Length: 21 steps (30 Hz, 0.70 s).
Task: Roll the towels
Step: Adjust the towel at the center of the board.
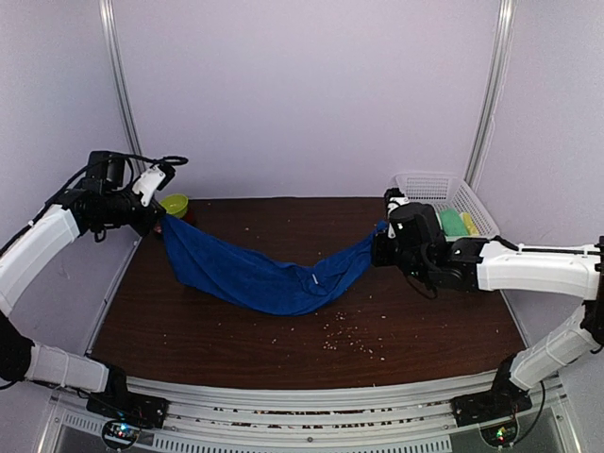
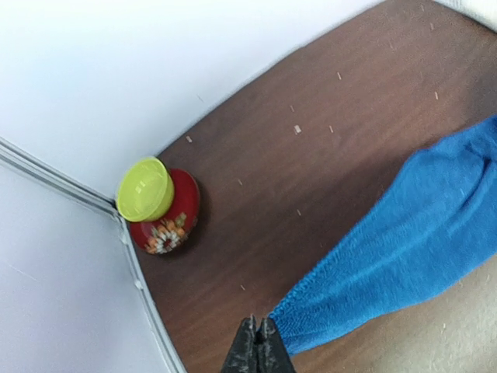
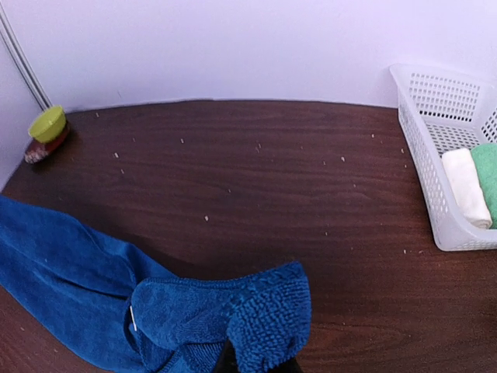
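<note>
Because each arm pinches one end, the blue towel (image 1: 260,274) hangs between them like a hammock, and only its sagging middle seems to rest on the worktop (image 1: 425,321). The left tool (image 2: 256,346) is pressed together on the far left corner of the cloth, close to the yellow bowl (image 2: 145,189). The right tool (image 1: 380,247) is closed on the bunched right end, beside the basket (image 1: 429,184). I judge this hold serves to pull the towel straight before laying it flat for rolling.
</note>
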### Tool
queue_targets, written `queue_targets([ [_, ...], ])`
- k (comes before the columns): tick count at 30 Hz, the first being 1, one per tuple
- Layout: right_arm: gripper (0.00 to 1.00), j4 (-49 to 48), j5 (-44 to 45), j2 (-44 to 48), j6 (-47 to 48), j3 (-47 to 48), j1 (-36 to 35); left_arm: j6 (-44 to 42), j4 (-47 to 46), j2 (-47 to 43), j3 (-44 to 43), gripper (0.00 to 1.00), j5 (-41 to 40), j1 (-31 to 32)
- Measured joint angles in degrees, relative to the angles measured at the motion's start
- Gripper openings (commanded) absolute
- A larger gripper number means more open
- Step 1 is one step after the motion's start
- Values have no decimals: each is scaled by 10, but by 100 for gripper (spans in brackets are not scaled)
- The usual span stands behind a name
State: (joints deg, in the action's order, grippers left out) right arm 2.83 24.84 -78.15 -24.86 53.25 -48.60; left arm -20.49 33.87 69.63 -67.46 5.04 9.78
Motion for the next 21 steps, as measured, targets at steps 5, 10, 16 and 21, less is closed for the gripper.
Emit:
queue_targets([
  [5, 19, 50, -10, -51, 12, -5, 0, -25, 7, -7, 74, 0, 14, 0],
  [10, 47, 105, -19, -75, 32, -12, -6, -50, 17, -10, 123, 0, 44, 0],
  [16, 71, 160, -10, -94, 76, 8, -24, -69, 22, -21, 154, 0, 73, 0],
  [21, 77, 184, -35, -132, 141, 76, -32, -71, 21, -21, 170, 0, 82, 0],
])
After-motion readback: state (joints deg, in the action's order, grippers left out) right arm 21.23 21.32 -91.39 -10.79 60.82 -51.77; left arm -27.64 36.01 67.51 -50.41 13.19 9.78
